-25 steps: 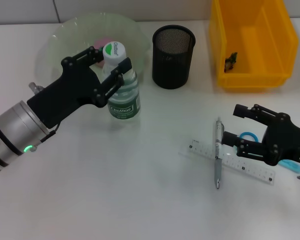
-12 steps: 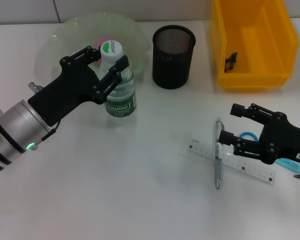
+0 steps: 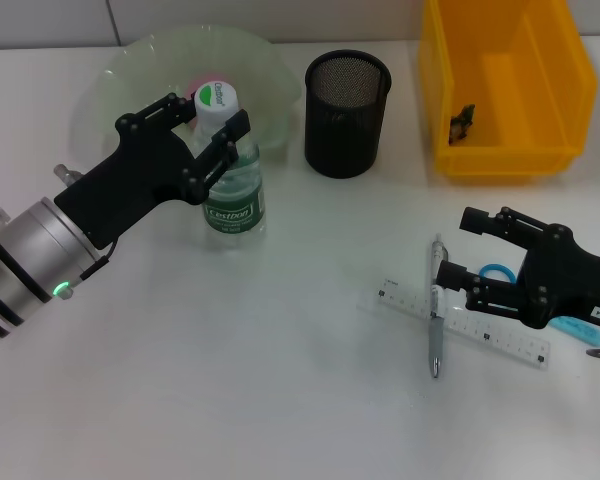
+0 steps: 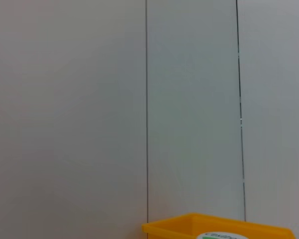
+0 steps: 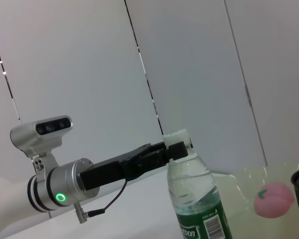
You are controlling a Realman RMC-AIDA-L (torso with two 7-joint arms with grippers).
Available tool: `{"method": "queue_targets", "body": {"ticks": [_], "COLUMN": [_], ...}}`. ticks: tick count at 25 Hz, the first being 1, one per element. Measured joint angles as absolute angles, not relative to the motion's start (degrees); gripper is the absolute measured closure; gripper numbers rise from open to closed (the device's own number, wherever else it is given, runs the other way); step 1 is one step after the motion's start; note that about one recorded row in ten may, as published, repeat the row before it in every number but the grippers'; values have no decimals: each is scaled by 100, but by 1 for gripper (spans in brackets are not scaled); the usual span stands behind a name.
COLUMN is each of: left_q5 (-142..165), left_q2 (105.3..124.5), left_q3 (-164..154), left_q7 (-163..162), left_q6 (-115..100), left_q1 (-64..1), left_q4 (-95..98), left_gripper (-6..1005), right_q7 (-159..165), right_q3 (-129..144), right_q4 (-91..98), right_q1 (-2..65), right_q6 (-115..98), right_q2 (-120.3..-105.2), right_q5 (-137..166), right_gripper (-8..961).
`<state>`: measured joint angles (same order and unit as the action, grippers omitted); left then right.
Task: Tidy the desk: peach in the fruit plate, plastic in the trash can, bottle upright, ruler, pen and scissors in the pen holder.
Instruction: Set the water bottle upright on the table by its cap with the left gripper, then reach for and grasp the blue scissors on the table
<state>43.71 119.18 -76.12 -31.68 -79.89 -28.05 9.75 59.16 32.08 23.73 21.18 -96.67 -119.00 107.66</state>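
The left pincer (image 3: 208, 128) is gripping the bottle (image 3: 228, 190) at its neck, just under the white cap, fingers clamped on either side. The bottle is standing on the counter (image 3: 280, 400) roughly upright, touching or nearly touching the near rim of the plate (image 3: 110, 85), with the peach (image 5: 273, 199) already lying in that plate.

The risk here is at release. The grip is sitting high on a tall, light bottle, so if the fingers are opening unevenly or the arm is drawing back sideways, the cap could be dragged along and the bottle tipped. Toppling away from the arm would send it against the plate rim; toppling to the right would roll it toward the holder (image 3: 347, 100), which is standing near but apart. I cannot tell whether the base is sitting fully flat.

The right pincer (image 3: 468, 254) is hovering with its fingers apart over the right side of the counter, just beside the pen (image 3: 436, 320), which is lying across the ruler (image 3: 460, 322). The blue-handled scissors (image 3: 580, 330) are lying mostly hidden under that arm. A careless descent could push pen and ruler apart or pinch both together.

Open room is lying in the middle and near part of the counter. The yellow bin (image 3: 505, 85) is standing just right of the holder, so the approach to the holder is narrow on that side.
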Motion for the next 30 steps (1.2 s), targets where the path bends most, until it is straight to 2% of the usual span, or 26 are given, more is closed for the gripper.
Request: {"method": "queue_targets", "body": {"ticks": [13, 17, 22, 26, 27, 28, 30], "left_q5": [4353, 4348, 4156, 4098, 4114, 4599, 5209], "left_q2": [11918, 11918, 11909, 11866, 11805, 11577, 11426], "left_q3": [-7654, -7632, -7595, -7608, -7633, -7769, -7826], "left_q7": [-3164, -3164, -3266, -3507, -3759, -4369, -4594], "left_q6": [-8032, -8135, -8930, -9207, -9337, -9463, -9530], "left_q1": [-2760, -2731, -2504, -2386, -2310, -2123, -2054], "left_q4": [976, 976, 1040, 1093, 1155, 1423, 1562], "left_gripper": [544, 318, 231, 238, 240, 242, 241], "right_q7": [5915, 5915, 5948, 6357, 6528, 6752, 7373], "right_q3": [3208, 3207, 3142, 2773, 2661, 2542, 2439], "right_q4": [2373, 2373, 2366, 2518, 2626, 2788, 3249], "right_q1": [2118, 2118, 2118, 2124, 2127, 2132, 2163], "right_q6": [-9668, -9669, -9731, -9900, -9975, -10063, -10210], "right_q2": [-11901, -11900, -11900, -11854, -11842, -11823, -11783], "right_q5": [10766, 10758, 10729, 10710, 10709, 10708, 10707], "right_gripper": [129, 132, 137, 140, 141, 142, 144]}}
